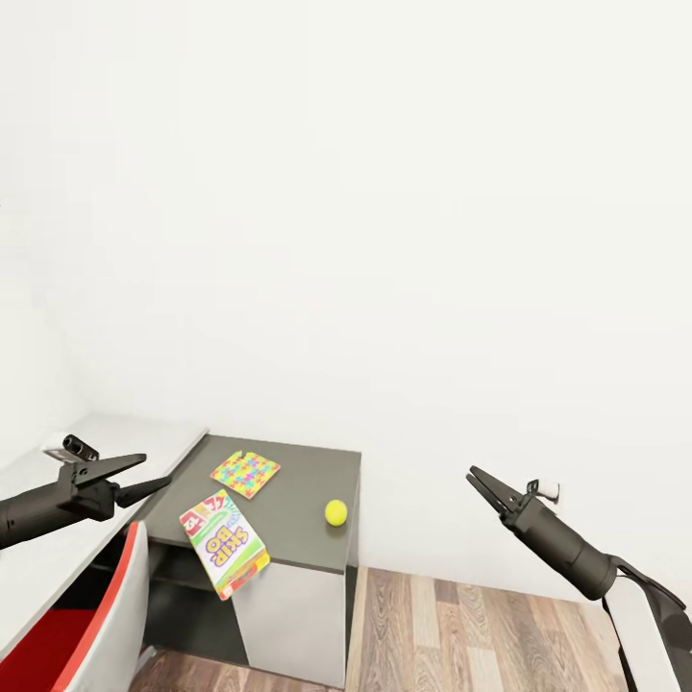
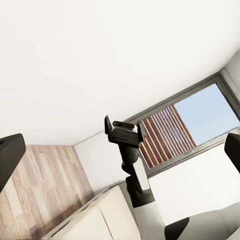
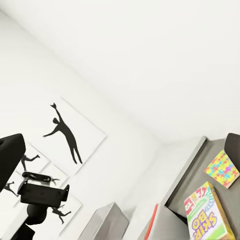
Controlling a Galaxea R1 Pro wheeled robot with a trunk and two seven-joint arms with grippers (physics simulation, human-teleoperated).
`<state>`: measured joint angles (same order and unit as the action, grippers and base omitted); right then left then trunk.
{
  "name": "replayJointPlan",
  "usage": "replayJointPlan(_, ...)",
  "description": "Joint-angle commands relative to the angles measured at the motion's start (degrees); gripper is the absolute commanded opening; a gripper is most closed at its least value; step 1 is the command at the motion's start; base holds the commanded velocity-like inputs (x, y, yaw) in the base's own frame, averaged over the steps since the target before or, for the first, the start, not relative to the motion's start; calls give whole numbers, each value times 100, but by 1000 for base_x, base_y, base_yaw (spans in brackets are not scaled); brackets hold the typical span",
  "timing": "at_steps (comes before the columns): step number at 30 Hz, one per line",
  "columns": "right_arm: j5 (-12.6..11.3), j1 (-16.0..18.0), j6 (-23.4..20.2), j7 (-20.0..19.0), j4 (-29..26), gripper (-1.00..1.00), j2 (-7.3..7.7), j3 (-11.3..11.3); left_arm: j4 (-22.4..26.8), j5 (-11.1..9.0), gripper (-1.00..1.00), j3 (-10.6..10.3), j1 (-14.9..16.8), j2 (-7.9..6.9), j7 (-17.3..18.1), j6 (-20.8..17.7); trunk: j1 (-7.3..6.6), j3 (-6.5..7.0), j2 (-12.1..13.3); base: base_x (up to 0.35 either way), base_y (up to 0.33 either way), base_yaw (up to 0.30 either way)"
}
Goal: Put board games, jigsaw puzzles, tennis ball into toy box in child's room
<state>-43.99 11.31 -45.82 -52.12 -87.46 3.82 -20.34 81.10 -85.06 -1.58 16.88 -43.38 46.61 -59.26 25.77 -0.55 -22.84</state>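
A: Three toys lie on the dark grey part of the table (image 1: 288, 524), and I use this part as the landmark. The SKIP-BO board game (image 1: 224, 543) hangs over its front edge, nearest to the robot. The jigsaw puzzle (image 1: 245, 474) lies flat further back, towards the wall. The tennis ball (image 1: 335, 512) rests near the side edge, well apart from both.

B: Is a claw holding something?

A: No. The left claw (image 1: 144, 473) has its jaws apart and empty, just beside the corner where the pale top (image 1: 125, 432) meets the dark part. The right claw (image 1: 478, 481) is over the wood floor (image 1: 461, 625), well apart from the dark part, with jaws wide apart, and nothing between them.

B: Why are the arms raised like this?

A: I think the robot is only approaching, so both arms stay high and free above the furniture. The toy box I cannot see from here.

B: And the game box on the edge?

A: It sits tilted and overhanging, so I judge a push could tip it to the floor. A red and white chair (image 1: 101, 615) stands just below.
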Motion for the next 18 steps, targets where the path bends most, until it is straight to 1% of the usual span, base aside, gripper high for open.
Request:
replayJointPlan(1,-13,3,-31,-8,1,100,0,-5,-6,-2,100,-11,7,-4,24,-16,2,-6,-7,-78,17,0)
replayJointPlan(10,-13,3,-29,-9,1,100,-3,-5,-6,-2,100,-17,5,-2,24,-15,2,-6,-7,-34,9,0)
replayJointPlan(18,-13,3,-29,6,1,100,-4,3,-6,-2,100,-19,7,2,24,-15,2,-6,-7,-154,109,0)
